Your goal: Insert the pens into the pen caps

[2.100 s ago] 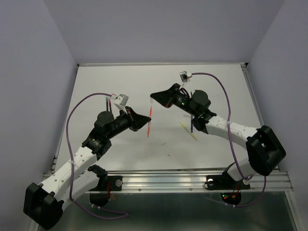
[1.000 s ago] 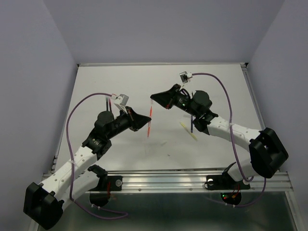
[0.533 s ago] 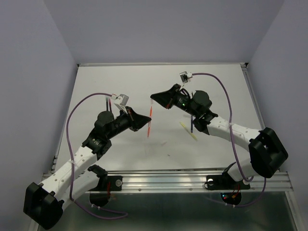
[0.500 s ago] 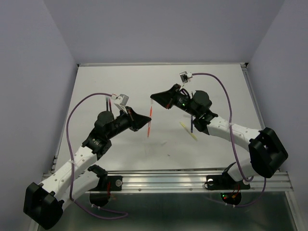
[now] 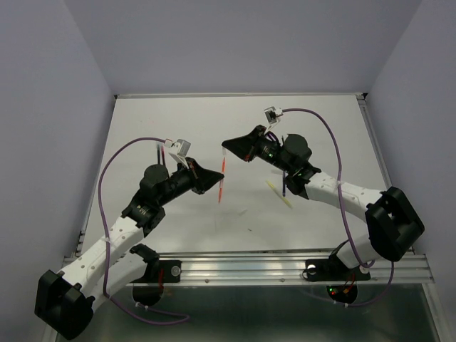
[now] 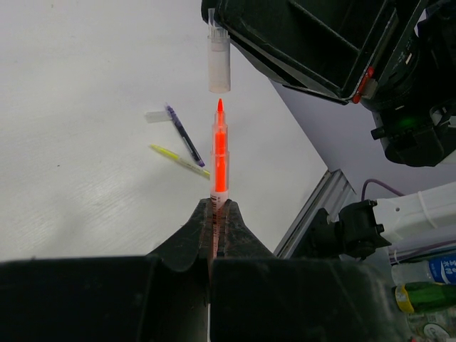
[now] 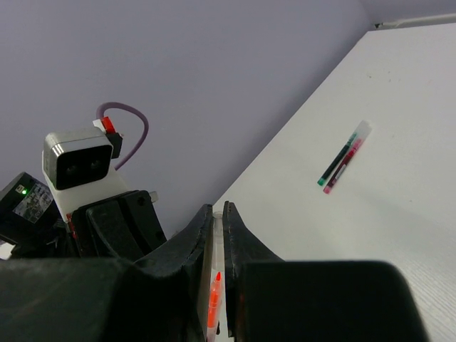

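The left hand (image 6: 219,208) is clenched on the middle of an orange-red pen (image 6: 220,153), holding it off the desk (image 5: 178,121). The pen's tip points at the open mouth of a translucent cap (image 6: 219,63), just apart from it. The right hand (image 5: 225,146) pinches that cap. A yellow pen (image 6: 178,160) and a dark blue pen (image 6: 184,134) lie close together on the desk. A green pen (image 7: 335,167) and a red pen (image 7: 345,165) lie side by side.
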{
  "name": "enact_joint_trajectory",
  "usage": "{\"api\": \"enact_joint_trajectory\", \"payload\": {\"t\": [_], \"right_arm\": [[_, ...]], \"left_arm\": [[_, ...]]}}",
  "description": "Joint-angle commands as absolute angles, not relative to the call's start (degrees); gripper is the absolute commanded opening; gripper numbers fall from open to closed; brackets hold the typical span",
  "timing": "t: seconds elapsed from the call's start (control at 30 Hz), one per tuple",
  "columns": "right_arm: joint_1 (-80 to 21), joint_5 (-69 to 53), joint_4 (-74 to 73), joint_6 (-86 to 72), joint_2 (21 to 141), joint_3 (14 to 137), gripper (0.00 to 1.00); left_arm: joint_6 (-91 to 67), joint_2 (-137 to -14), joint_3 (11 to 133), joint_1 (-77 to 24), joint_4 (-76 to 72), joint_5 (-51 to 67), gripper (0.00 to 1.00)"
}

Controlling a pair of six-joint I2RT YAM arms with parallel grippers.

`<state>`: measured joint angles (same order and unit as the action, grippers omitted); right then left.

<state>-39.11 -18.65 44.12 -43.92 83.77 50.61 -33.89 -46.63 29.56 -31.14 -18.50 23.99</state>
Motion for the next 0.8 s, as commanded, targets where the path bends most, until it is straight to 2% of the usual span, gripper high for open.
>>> {"api": "enact_joint_trajectory", "payload": {"t": [0.0,0.77], "right_arm": [[-39.73,-19.43,47.55,-44.21,83.50,50.27,0.01],[-40.25,-20.48,48.25,-45.96,82.71,47.38,0.01]], "left_arm": [[-32.96,-45.44,30.41,-31.46,-22.50,24.70,0.00],[-33.22,-45.53,30.41,-31.46,-23.38,23.12,0.00]]}}
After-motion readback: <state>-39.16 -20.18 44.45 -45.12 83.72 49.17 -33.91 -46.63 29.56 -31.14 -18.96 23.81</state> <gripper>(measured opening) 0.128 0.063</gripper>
